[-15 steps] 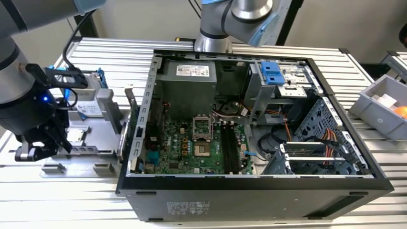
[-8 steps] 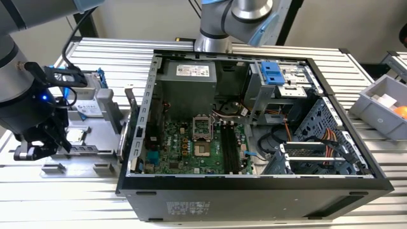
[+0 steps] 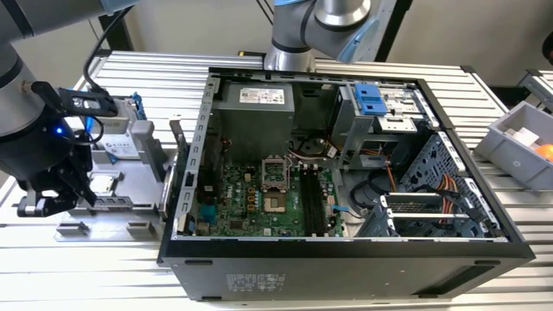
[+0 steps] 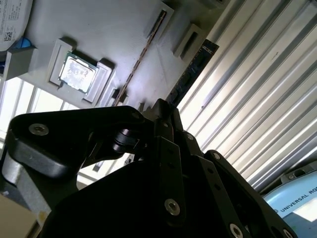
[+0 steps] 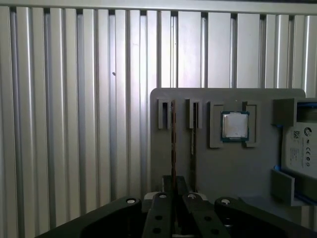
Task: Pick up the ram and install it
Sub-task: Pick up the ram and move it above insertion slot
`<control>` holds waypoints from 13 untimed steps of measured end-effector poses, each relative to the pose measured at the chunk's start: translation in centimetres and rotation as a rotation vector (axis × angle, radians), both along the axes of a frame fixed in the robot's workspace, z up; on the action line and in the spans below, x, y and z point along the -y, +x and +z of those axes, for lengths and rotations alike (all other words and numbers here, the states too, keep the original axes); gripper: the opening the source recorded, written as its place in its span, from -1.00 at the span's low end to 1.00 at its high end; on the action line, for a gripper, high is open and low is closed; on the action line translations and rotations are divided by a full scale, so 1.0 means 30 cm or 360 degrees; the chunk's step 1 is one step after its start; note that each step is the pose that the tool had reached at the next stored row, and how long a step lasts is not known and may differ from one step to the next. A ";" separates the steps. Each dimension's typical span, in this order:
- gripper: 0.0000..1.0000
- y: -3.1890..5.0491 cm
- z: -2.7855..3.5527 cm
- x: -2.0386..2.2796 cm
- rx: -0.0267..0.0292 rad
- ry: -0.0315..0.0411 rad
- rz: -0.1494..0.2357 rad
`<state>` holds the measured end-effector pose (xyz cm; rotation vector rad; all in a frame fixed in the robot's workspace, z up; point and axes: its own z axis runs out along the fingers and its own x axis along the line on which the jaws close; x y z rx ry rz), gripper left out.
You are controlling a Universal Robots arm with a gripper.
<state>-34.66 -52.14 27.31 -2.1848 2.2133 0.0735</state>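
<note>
Ram pick-up stage: the stick is lifted out of the grey holder.
Gripper sits at its end, holding it. Lifting called for a straight, centred pull.

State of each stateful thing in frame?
computer case: open, side panel off.
ram: lifted out of gray holder slot, not installed.
second stick: on edge in neighbouring slot.
processor chip: seated in holder pocket.
hard drive: in holder bracket.
gripper: closed on the ram.
</note>
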 end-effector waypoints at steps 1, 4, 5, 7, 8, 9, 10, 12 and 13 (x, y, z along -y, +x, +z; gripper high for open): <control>-1.00 0.000 0.001 0.000 -0.00001 0.0000 0.0000; -1.00 0.000 0.006 0.000 -0.00003 0.0000 0.0000; -1.00 0.000 0.007 0.000 -0.00003 0.0000 0.0000; -1.00 0.000 0.011 0.000 -0.00001 0.0000 0.0000; -1.00 0.000 0.013 0.000 -0.00002 0.0000 0.0000; -1.00 0.000 0.015 0.000 -0.00002 0.0000 0.0000; -1.00 0.000 0.017 0.000 -0.00001 0.0000 0.0000; -1.00 0.000 0.021 0.000 -0.00003 0.0000 0.0000; -1.00 0.000 0.023 0.000 -0.00002 0.0000 0.0000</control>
